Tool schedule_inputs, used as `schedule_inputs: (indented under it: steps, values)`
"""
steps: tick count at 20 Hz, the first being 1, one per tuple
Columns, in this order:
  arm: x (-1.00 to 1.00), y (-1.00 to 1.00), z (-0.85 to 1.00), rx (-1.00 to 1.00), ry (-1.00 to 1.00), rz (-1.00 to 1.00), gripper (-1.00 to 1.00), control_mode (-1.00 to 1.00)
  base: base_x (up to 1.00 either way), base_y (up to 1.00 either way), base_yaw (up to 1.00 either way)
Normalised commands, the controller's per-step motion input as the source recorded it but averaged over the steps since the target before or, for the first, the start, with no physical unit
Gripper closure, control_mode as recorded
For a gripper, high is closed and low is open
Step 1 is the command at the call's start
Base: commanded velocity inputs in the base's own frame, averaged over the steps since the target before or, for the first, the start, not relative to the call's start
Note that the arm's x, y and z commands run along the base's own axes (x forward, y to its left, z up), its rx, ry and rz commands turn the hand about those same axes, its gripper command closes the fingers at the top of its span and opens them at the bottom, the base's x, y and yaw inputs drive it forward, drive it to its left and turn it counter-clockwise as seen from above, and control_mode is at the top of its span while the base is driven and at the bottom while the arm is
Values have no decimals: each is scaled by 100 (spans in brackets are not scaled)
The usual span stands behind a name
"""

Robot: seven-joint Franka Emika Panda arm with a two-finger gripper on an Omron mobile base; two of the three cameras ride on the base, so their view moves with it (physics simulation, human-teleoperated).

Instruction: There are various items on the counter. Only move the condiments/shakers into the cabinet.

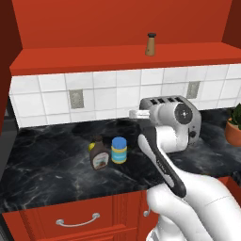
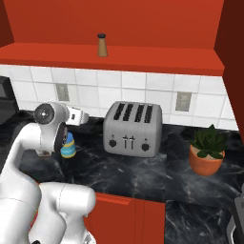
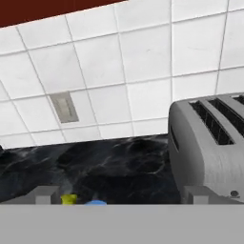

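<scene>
Bottle [image 1: 98, 154]: dark brown, upright, long axis vertical, on counter [image 1: 42, 169], touching or just beside fruit [image 1: 92, 147] at its far left. Jar [image 1: 119, 150]: blue-capped, upright, just right of bottle, nearer the hand. Shaker [image 1: 150, 44]: upright on cabinet [image 1: 94, 59] shelf. Gripper [image 3: 121, 198]: jaws wide apart, empty, above counter facing the tiled wall; jar low and slightly left of centre, bottle further left, toaster [image 2: 133, 128] right.

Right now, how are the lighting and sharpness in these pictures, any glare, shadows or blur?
Left base view: even flat light, soft dark shadows under the dark brown labelled bottle and blue-capped yellow jar. Right base view: no glare on the silver four-slot toaster, edges slightly soft. Hand view: coarse, blurry render, white tiled wall evenly lit.
</scene>
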Motion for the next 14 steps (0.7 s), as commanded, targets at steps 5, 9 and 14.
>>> schedule_inputs:
  steps: [5,9,14]
  values:
    - [19,-7,-6,9,51,6,-100,-100,0,0,0]
    - [-1,14,-20,-5,10,2,-100,-100,0,0,0]
    - [-7,85,-67,-12,14,4,-100,-100,0,0,0]
